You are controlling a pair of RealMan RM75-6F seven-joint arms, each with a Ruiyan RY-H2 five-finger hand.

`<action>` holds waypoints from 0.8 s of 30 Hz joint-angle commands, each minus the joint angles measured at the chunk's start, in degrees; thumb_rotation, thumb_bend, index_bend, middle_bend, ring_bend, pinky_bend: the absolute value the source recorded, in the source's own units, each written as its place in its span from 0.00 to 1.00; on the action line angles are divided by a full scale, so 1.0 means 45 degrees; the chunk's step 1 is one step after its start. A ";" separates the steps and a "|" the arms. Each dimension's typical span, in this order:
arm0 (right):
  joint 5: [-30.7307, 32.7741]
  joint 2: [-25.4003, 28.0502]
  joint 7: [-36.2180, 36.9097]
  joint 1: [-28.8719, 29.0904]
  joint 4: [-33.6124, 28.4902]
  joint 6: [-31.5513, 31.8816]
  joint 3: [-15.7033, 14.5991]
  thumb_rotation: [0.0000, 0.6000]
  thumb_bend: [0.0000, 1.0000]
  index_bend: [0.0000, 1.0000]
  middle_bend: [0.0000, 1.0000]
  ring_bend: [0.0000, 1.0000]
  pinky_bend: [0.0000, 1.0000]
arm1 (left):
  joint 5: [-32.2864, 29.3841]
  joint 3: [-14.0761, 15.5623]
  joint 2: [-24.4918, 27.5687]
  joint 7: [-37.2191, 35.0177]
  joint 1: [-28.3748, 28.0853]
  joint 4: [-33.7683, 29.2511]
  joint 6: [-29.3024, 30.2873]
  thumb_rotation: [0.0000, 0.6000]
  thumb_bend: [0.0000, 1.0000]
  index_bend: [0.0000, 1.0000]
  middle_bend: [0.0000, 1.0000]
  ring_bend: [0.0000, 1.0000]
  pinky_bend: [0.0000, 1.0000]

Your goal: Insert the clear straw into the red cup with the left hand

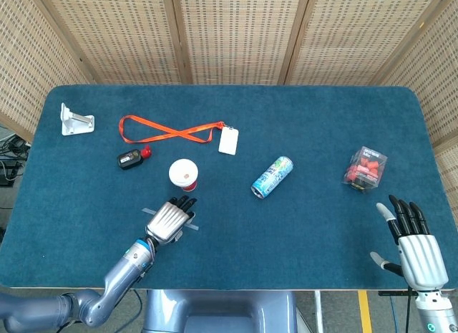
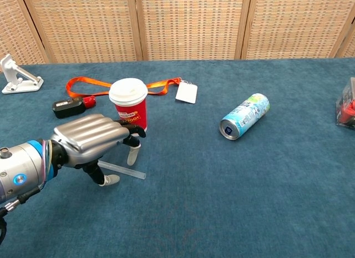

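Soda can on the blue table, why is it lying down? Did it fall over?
The blue-and-green drink can lies on its side on the blue felt table, with no spill visible. Whether it fell cannot be told. The red paper cup with a white lid stands upright, and nothing else looks odd.

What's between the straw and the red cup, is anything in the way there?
The left hand is in the way. The clear straw lies flat on the table just in front of the red cup, under the left hand, with the hand's fingers between them. The cup's white lid is on.
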 commanded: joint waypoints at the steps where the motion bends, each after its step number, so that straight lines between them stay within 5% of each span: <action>1: 0.0001 0.0001 0.0021 0.0006 -0.0006 -0.0022 -0.0009 1.00 0.02 0.16 0.00 0.00 0.00 | -0.0153 -0.0015 -0.0076 0.0139 -0.0074 0.0078 -0.0031 1.00 0.29 0.49 0.17 0.17 0.31; 24: 0.0015 -0.0026 0.0068 0.0048 0.0022 -0.0142 -0.0049 1.00 0.02 0.16 0.00 0.00 0.00 | -0.1286 -0.0012 -0.0324 0.0958 -0.0528 0.0298 -0.0099 1.00 0.35 0.50 0.17 0.17 0.31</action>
